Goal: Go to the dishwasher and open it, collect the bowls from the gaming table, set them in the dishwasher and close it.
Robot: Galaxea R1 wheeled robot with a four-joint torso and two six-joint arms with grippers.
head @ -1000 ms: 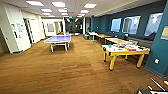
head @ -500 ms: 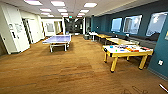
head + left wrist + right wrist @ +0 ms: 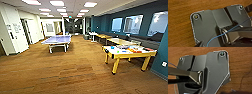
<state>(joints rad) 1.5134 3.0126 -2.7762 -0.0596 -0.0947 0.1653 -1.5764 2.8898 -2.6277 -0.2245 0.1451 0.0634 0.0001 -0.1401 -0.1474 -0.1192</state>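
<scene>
The gaming table (image 3: 132,55), white-topped with a yellow edge and yellow legs, stands at the right of the head view by the teal wall. Small coloured things lie on its top, among them a blue one (image 3: 112,47) near its far left corner that may be one of the bowls, and orange ones (image 3: 131,50); they are too small to tell apart. The dishwasher is out of view. Both wrist views look down past the robot's own dark plates onto the brown wood-look floor (image 3: 179,25) (image 3: 240,65).
A blue table-tennis table (image 3: 57,39) stands ahead to the left. More tables (image 3: 120,41) line the windowed teal wall behind the gaming table. White walls and doors (image 3: 15,32) run along the left. Open wood-look floor (image 3: 75,72) stretches ahead.
The head view has shifted only slightly. Nothing in the room has moved.
</scene>
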